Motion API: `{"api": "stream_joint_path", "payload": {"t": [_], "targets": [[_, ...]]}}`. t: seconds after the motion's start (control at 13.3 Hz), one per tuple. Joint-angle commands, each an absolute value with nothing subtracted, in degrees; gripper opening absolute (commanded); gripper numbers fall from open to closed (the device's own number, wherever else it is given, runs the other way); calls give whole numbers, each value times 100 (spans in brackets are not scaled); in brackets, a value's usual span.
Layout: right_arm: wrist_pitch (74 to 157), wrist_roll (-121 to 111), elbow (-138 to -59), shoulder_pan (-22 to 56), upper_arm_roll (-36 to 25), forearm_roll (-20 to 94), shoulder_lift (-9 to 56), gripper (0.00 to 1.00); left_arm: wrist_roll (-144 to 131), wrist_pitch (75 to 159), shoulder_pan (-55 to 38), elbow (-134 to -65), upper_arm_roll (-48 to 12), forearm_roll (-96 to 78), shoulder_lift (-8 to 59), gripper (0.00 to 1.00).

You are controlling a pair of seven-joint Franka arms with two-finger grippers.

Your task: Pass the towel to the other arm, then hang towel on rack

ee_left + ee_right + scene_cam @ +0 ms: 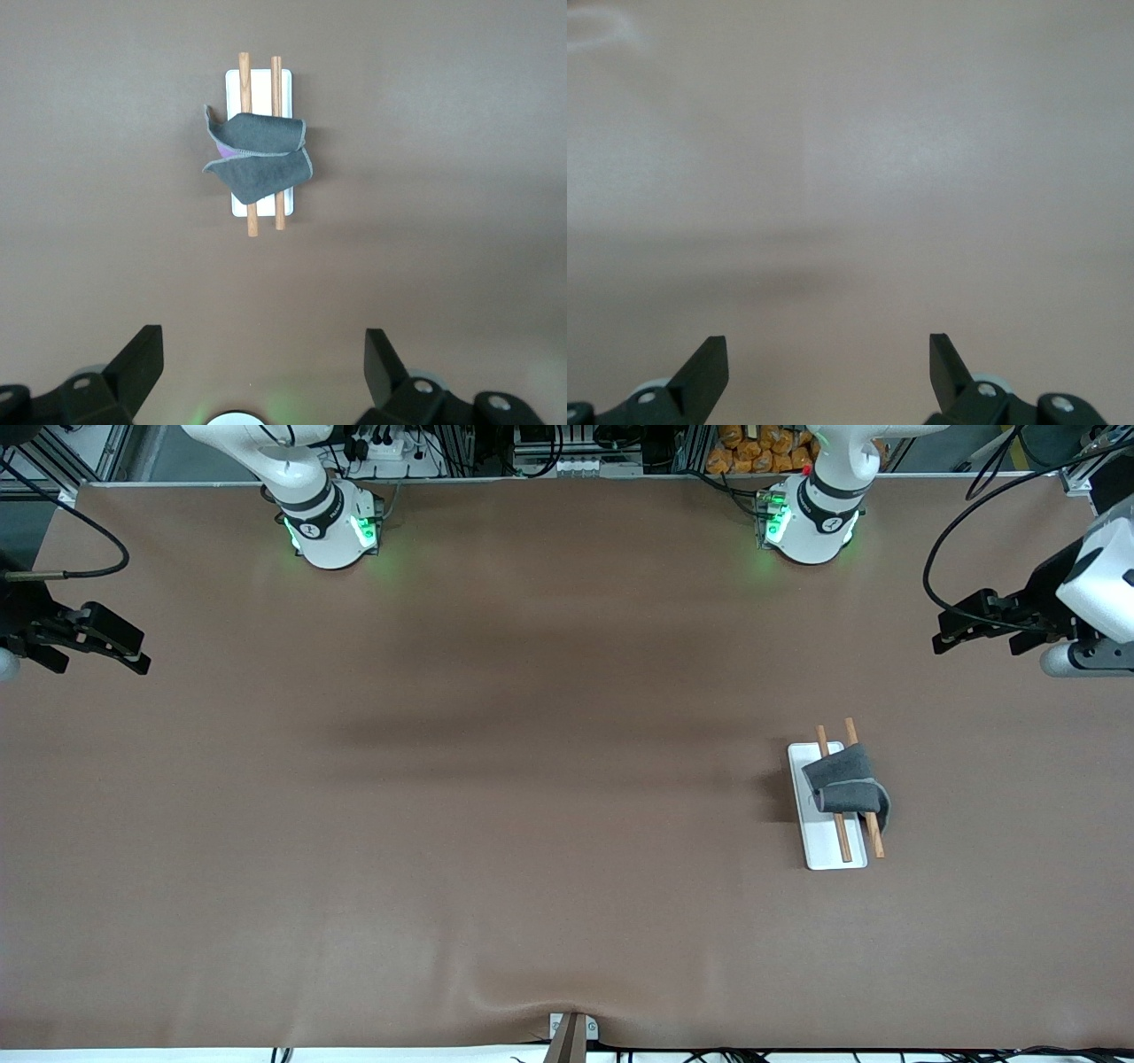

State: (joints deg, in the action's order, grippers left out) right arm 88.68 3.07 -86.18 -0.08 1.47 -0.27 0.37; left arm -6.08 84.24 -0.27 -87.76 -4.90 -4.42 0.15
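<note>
The small soft dark grey cloth towel (846, 781) is lying draped over the 2 thin parallel wooden rods (836, 828) of the rack (819, 841), folded loosely into 2 overlapping flaps, with a sliver of its purple side (225, 151) showing at one edge in the left wrist view. The rods are running along the rack's flat white rectangular base and sticking out past both of its short ends. The rack is sitting on the brown matte table covering (532, 797), toward the left arm's end of the table and nearer to the front camera than the 2 white arm bases (330, 531).

The left gripper (941, 638) is hanging above the table's edge at the left arm's end, well apart from the rack, its 2 black fingers (135, 363) spread wide and gripping nothing. The right gripper (142, 662) is waiting above the table's edge at the right arm's end, its fingers (704, 367) likewise spread wide with nothing between them, over bare covering.
</note>
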Motion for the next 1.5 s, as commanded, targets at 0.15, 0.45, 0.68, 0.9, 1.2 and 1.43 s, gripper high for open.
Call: {"api": "stream_joint_path", "payload": {"t": [0.15,0.45,0.68,0.9,1.2,1.43], "targets": [[8780,246,-8490,-35,158,-123,79,100,-703,8622,-141,-9580,-439,-19,-755,100],[8780,246,-8490,-35,158,-123,88,100,-703,8587,-141,-9624,-431,158,-844,100],[8780,246,-8490,-35,158,-114,97,100,-694,8499,-141,-9589,-378,158,-853,100],[8780,246,-8490,-44,158,-114,97,100,-694,8473,-193,-9545,-220,158,-844,100],[8780,246,-8490,-44,158,-114,105,100,-677,8473,-185,-9361,-202,167,-748,100],[8780,246,-8490,-44,158,-114,105,100,-633,8464,-132,-9158,-202,176,-571,100]]}}
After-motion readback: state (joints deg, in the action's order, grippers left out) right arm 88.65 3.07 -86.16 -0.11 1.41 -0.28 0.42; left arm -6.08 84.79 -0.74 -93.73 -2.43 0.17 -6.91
